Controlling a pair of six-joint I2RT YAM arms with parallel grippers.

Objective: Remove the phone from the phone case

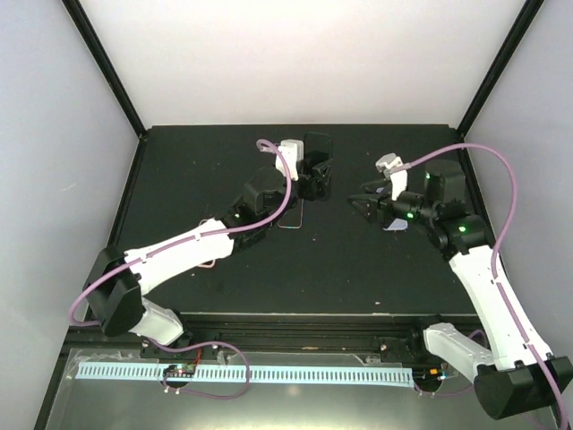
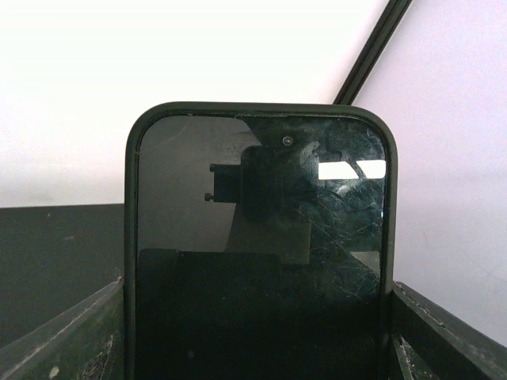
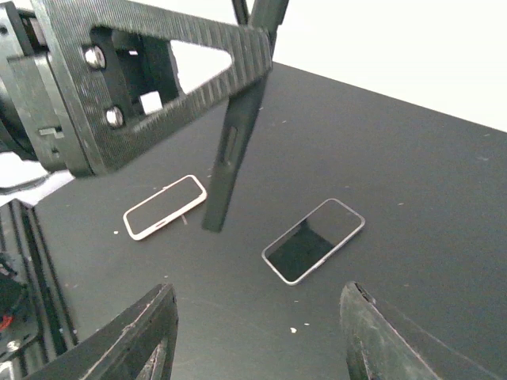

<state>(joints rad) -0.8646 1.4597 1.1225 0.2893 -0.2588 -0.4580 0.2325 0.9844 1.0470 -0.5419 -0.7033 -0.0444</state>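
Dark-cased phone (image 2: 261,237) (scratched screen), upright, clamped in left gripper (image 1: 313,179), right gripper (image 3: 257,301) spread

Bench (image 1: 358,269): matte black, flat, dusty, a few small white specks (image 3: 293,328) on it near the right wrist camera. Two phones lie directly on it, both flat, screen up, dark screens. White-rimmed phone (image 3: 165,207) sits on the left of the right wrist view. Silver-rimmed phone (image 3: 314,241) sits right of it and nearer that camera. The two are apart, not touching, and angled roughly alike. Overhead only the silver-rimmed one shows clearly, as a thin outline mid-bench.
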